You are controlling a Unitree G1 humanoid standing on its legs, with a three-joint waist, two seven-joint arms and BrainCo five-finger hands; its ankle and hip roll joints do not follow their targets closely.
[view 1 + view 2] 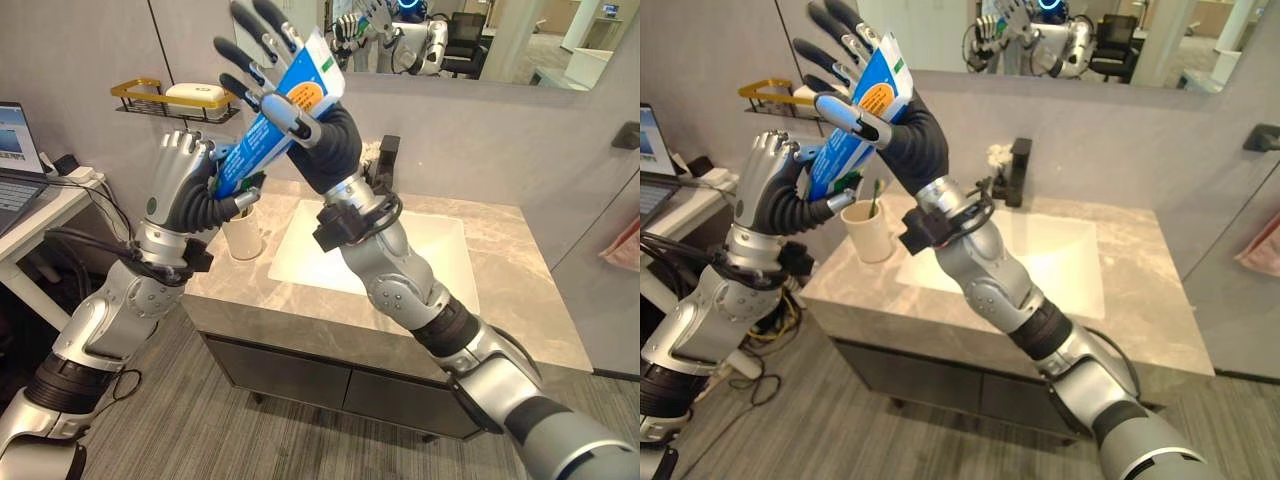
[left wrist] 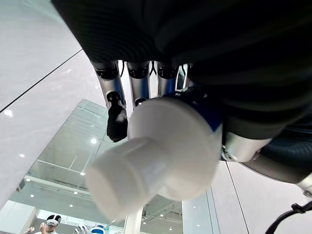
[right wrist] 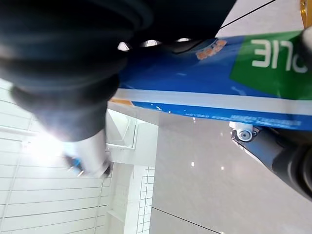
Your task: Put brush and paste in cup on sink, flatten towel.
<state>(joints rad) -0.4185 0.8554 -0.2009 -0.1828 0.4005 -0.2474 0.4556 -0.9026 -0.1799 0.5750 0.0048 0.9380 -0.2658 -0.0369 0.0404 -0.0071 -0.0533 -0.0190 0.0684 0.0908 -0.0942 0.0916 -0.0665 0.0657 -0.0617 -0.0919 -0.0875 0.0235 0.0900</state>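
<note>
A blue and white toothpaste tube (image 1: 300, 75) is held up slantwise above the counter's left end. My left hand (image 1: 185, 190) is curled round its lower end, and the white cap (image 2: 146, 161) pokes out past those fingers. My right hand (image 1: 262, 40) lies behind the tube's upper half with straight, spread fingers and its thumb laid across the front; the tube (image 3: 219, 83) runs along its palm. Below them, a cream cup (image 1: 868, 232) stands on the counter left of the basin with a green toothbrush (image 1: 875, 203) upright in it.
A white basin (image 1: 440, 250) is set in the grey stone counter (image 1: 520, 300), with a black faucet (image 1: 385, 160) behind it. A gold wall shelf (image 1: 175, 100) carries soap. A laptop (image 1: 15, 140) is on a side table at the left. Pink cloth (image 1: 625, 245) hangs at the right edge.
</note>
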